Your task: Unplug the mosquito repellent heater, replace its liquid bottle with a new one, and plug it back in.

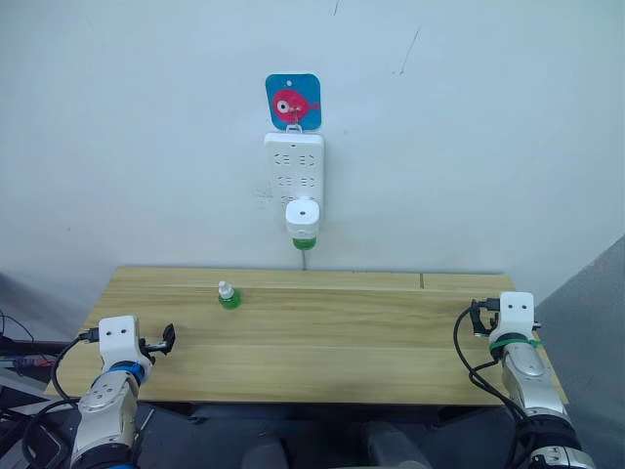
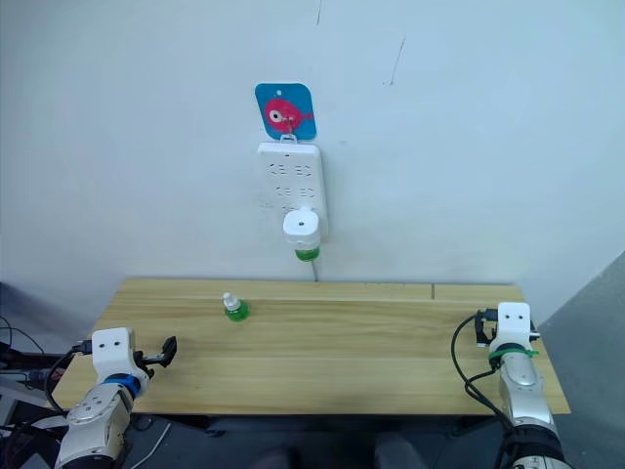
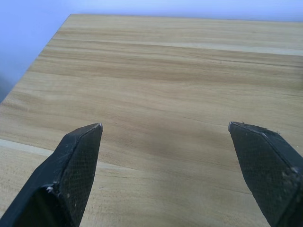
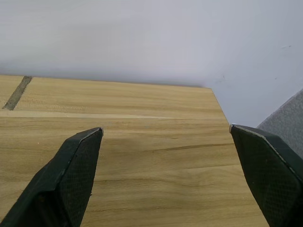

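Left claw [image 3: 165,130] gapes wide, holding nothing, low over the table [image 1: 332,342] at lower left; right claw [image 4: 165,130] likewise (wide, empty) near the table's right edge. The mosquito repellent heater [image 1: 303,220] sits plugged into the power strip [image 1: 293,166] on the wall, upper centre. A small green bottle [image 1: 229,295] stands alone, open board between.

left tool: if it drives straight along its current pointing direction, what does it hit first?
Likely nothing but the wooden table. The left tool, fingers open, points low across bare boards; the green bottle doesn't sit in that line. Depth is unclear, but it would probably graze the tabletop first.
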